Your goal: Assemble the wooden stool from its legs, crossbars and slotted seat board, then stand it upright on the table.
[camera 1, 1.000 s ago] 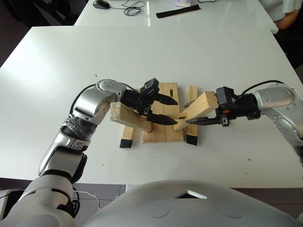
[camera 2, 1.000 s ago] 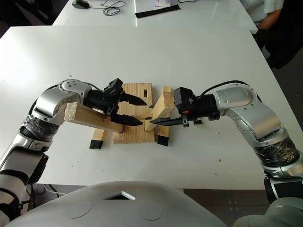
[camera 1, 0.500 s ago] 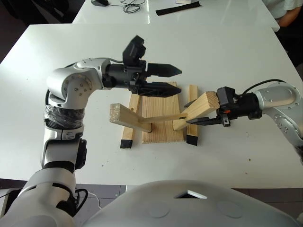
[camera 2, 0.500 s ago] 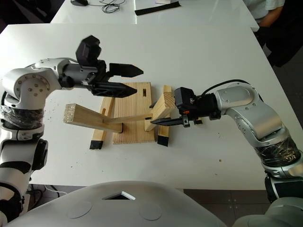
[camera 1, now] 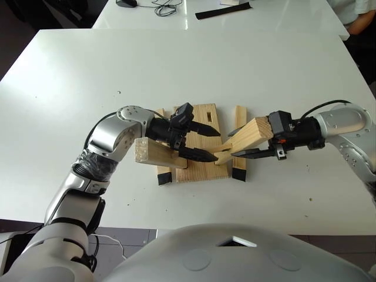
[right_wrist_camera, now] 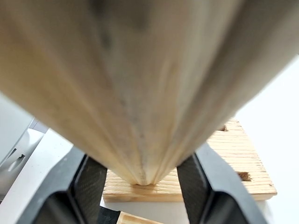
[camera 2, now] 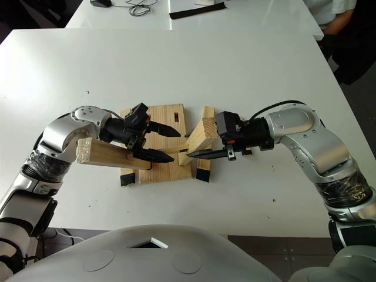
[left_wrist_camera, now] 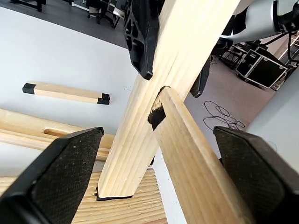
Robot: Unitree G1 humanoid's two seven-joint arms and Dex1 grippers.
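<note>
Nearest, a thick wooden leg (camera 1: pixel 150 151) stands up from a slot in the left part of the seat board (camera 1: pixel 211 113), which is set flat on the white table (camera 1: pixel 88 76). Just past it, the left gripper (camera 1: pixel 215 145) is spread wide. Its fingers (left_wrist_camera: pixel 51 177) are placed either side of a thin crossbar (left_wrist_camera: pixel 196 158), and no contact with it can be made out. The crossbar's end is seated at a notch in a second leg (camera 1: pixel 252 132), which is tilted and clamped between the fingers of the right gripper (camera 1: pixel 232 144). A loose leg with black end caps (camera 1: pixel 238 113) is laid just beside the board's right edge. Farthest off, a computer mouse (camera 1: pixel 124 4) and a black strip (camera 1: pixel 222 10) are seen on another table (camera 1: pixel 282 17).
</note>
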